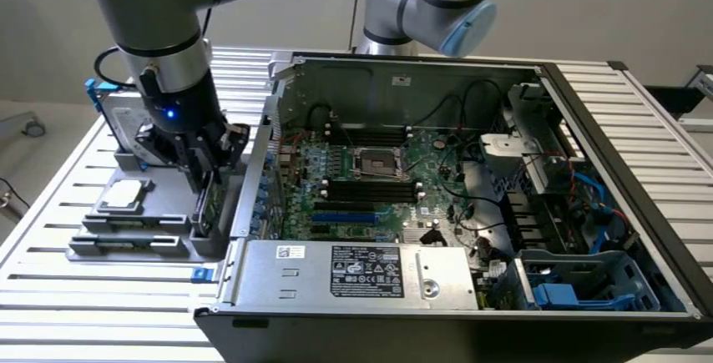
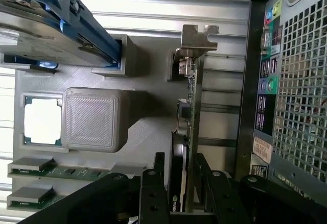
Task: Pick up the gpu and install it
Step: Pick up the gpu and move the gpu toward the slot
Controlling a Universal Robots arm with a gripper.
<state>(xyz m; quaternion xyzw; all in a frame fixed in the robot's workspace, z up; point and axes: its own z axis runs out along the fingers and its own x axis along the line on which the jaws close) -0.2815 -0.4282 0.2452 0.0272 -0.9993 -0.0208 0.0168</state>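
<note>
The gpu [image 2: 191, 127] stands on its edge in a slot of the grey holder tray [image 2: 148, 106], its silver end bracket [image 2: 197, 36] at the far end. In the exterior view the gpu [image 1: 207, 206] is at the tray's side nearest the computer case. My gripper [image 2: 181, 158] reaches down over the card. One black finger [image 2: 159, 163] is on the card's black cover side and the other on its green board side. The jaws are open and straddle the card with small gaps. The gripper [image 1: 200, 173] hangs low over the tray.
The open computer case [image 1: 624, 171] lies to the exterior view's right of the tray, with a blue expansion slot [image 1: 346, 216] on its motherboard. The tray also holds a hard drive in a blue frame [image 2: 51, 25], a processor [image 2: 41, 119] and memory sticks [image 2: 36, 169]. A second arm [image 1: 435, 4] stands behind the case.
</note>
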